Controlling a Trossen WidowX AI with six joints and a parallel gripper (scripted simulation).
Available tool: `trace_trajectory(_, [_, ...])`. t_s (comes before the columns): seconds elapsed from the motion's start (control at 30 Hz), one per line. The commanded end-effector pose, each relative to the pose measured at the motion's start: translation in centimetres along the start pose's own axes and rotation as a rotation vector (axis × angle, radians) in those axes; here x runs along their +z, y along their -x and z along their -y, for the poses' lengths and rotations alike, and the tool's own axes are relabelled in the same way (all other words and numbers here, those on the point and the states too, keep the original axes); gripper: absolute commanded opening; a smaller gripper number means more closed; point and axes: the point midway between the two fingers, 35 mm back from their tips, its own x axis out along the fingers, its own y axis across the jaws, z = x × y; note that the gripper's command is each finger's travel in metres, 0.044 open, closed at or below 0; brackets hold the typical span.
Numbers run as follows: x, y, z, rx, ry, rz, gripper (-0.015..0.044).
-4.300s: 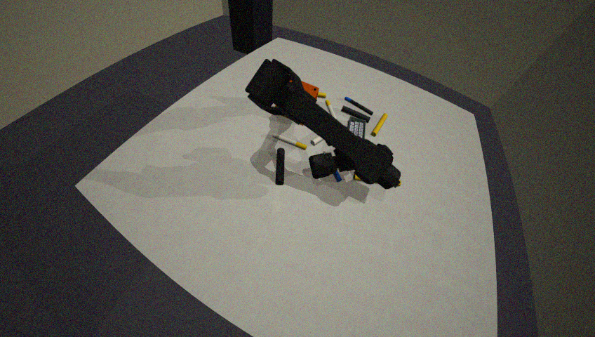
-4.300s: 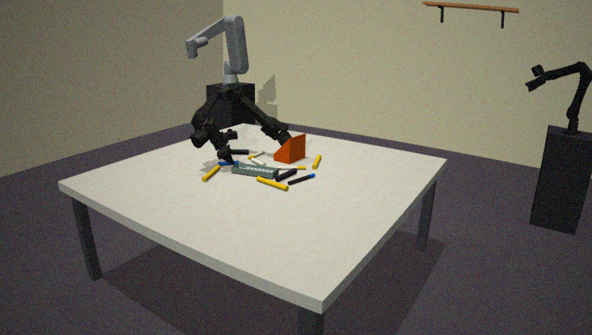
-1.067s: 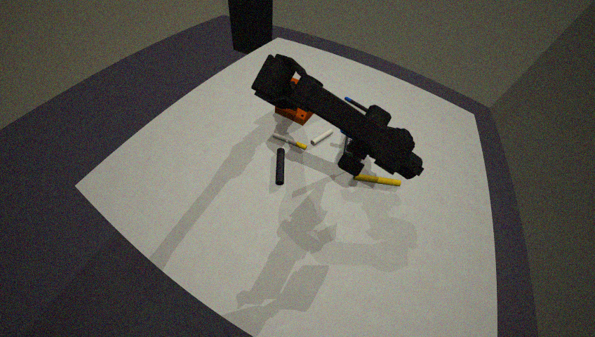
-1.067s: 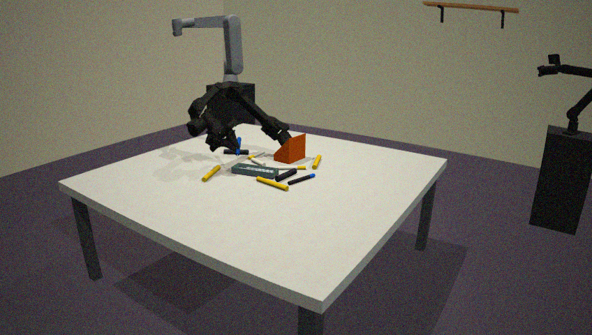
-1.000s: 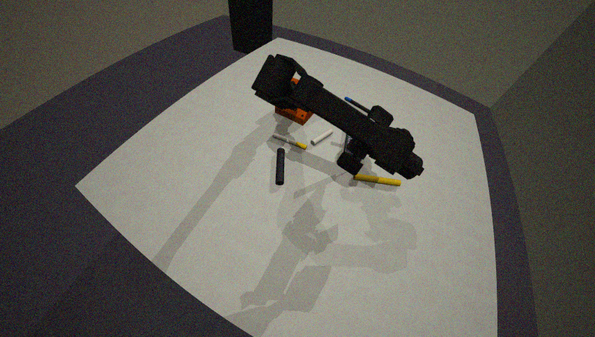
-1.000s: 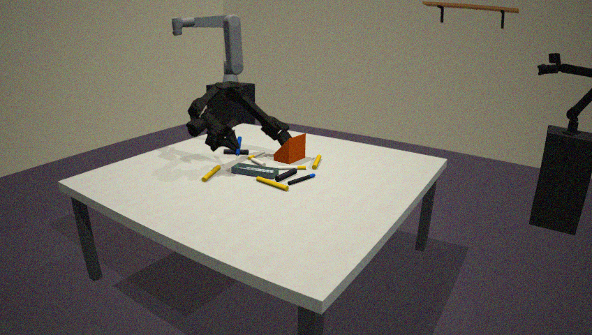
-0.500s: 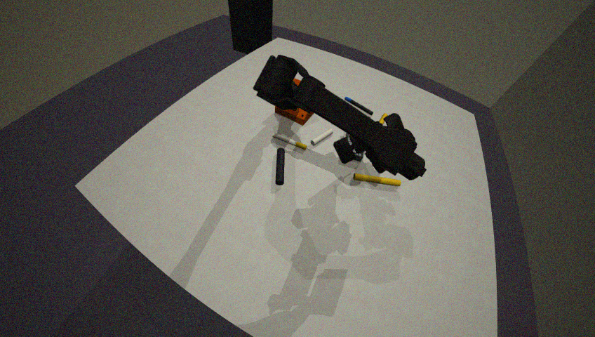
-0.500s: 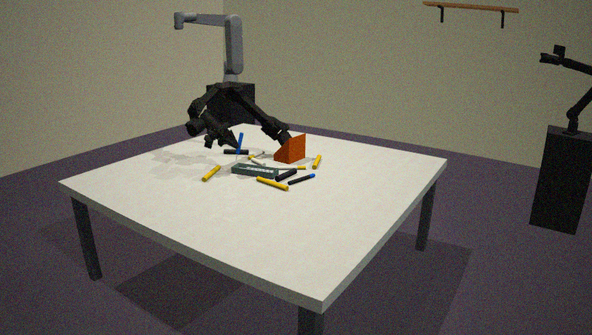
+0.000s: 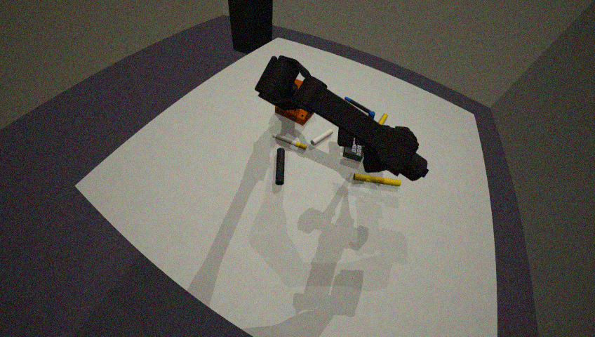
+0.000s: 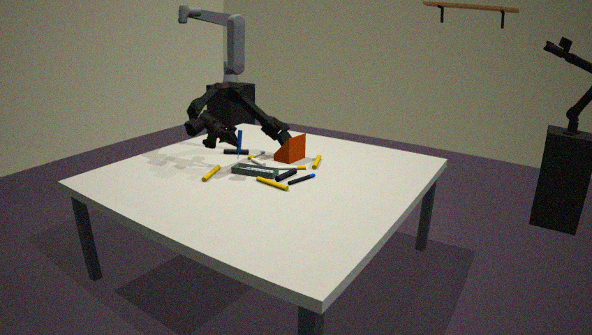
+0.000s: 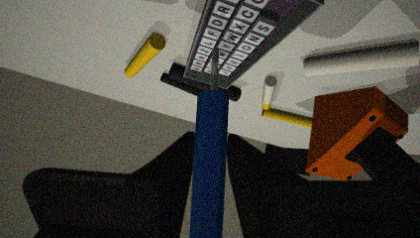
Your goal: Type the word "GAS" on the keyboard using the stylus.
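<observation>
The blue stylus [image 9: 371, 114] [image 10: 239, 139] [image 11: 209, 174] has a thin grey tip. My gripper [image 10: 237, 144] [image 11: 210, 140] is shut on it and holds it nearly upright in the exterior view, tip down. The gripper's fingers are hidden or merge with the dark arm in the top view. The keyboard [image 9: 353, 155] [image 10: 245, 170] [image 11: 238, 36] is a dark box with rows of white lettered keys. In the exterior view the tip shows above and behind the keyboard's left part. In the wrist view it overlaps the keys towards the U, B, A end; contact cannot be told. G is near the cut-off top edge.
An orange wedge [image 9: 288, 113] [image 10: 294, 150] [image 11: 344, 109] stands behind the keyboard. A black cylinder [image 9: 279, 166] [image 10: 230, 151], a white cylinder [image 9: 321, 137], a yellow cylinder [image 9: 384, 181] [image 10: 211, 173] and several pens lie around it. My own black arm [image 10: 256, 112] is mounted at the wedge.
</observation>
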Motion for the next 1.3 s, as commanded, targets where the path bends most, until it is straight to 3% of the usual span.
trace_trajectory(0.0, [-0.3, 0.1, -0.5, 0.02, -0.127, -0.023, 0.0])
trace_trajectory(1.07, [2.3, -1.8, 0.0, 0.026, -0.214, -0.036, 0.0])
trace_trajectory(1.17, [2.5, -1.8, -0.2, 0.027, -0.214, -0.035, 0.0079])
trace_trajectory(1.27, [2.6, -1.7, -0.4, 0.027, -0.214, -0.035, 0.0081])
